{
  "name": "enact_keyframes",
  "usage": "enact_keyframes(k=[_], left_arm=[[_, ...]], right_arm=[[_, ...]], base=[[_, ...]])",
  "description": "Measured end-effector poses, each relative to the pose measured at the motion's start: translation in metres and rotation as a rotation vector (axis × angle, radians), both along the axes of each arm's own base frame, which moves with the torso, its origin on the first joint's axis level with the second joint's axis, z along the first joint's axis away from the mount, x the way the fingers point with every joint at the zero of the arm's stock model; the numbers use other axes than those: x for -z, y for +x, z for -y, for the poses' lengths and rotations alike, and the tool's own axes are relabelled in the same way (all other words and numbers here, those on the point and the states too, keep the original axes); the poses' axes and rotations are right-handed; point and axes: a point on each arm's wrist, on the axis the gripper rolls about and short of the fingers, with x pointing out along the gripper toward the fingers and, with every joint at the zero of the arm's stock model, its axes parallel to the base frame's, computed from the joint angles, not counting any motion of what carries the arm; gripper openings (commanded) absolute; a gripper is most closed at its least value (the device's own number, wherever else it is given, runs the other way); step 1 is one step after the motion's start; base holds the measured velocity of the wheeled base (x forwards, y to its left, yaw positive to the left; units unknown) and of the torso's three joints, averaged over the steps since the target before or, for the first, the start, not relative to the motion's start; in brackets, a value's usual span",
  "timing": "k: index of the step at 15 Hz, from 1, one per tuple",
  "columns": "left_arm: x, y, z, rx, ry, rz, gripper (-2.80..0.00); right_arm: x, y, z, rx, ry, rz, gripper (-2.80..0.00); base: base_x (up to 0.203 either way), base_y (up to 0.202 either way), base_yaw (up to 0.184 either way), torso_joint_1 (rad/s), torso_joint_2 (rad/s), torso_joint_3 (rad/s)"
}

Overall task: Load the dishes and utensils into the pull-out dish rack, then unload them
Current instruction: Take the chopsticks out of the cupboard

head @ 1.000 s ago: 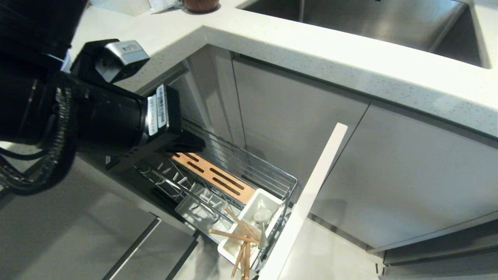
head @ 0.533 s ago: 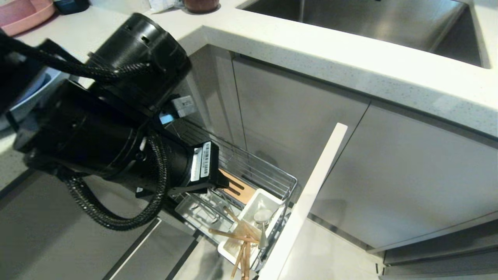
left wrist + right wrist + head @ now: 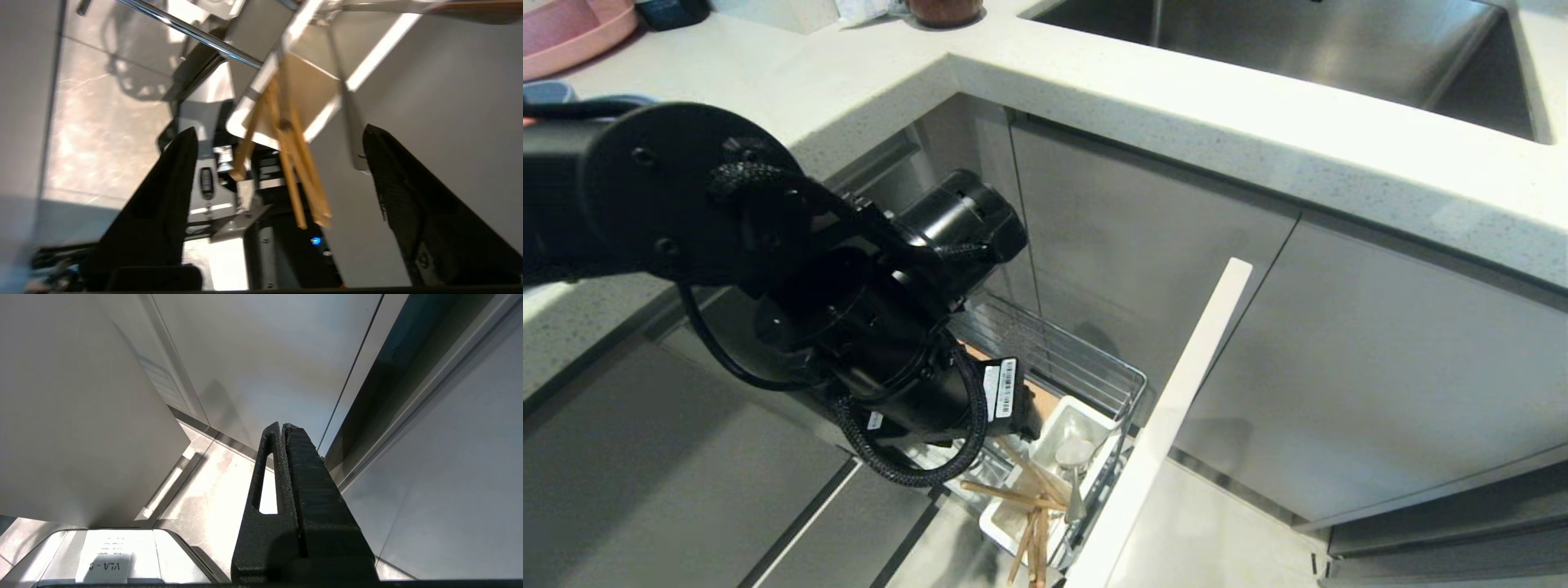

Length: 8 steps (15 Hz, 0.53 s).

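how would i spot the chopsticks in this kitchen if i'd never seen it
Start at the white countertop with the steel sink, then look below its corner to the pulled-out chrome wire dish rack. At the rack's near end sits a white utensil cup; the chopsticks are the light-wood sticks leaning out of it, unlike the silver spoon beside them.

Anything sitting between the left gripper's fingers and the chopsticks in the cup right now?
Nothing. In the left wrist view, the left gripper is open with bare space before the chopsticks, which stand in the white cup, untouched by either finger.
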Motion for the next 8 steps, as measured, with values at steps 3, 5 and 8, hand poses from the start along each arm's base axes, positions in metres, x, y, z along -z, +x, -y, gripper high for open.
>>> enact_keyframes(k=[3,5,8], left_arm=[[0.014,0.012,0.001,0.012,0.061,-0.041,0.0],[0.024,0.02,-0.001,0.046,0.113,-0.09,0.0],[0.032,0.024,-0.008,0.142,0.171,-0.204,0.0]], right_arm=[[0.0,0.0,0.0,0.0,0.0,0.0,-2.8],[0.0,0.0,0.0,0.0,0.0,0.0,-2.8],[0.0,0.0,0.0,0.0,0.0,0.0,-2.8]], base=[[0.0,0.0,0.0,0.0,0.0,0.0],[0.0,0.0,0.0,0.0,0.0,0.0],[0.0,0.0,0.0,0.0,0.0,0.0]])
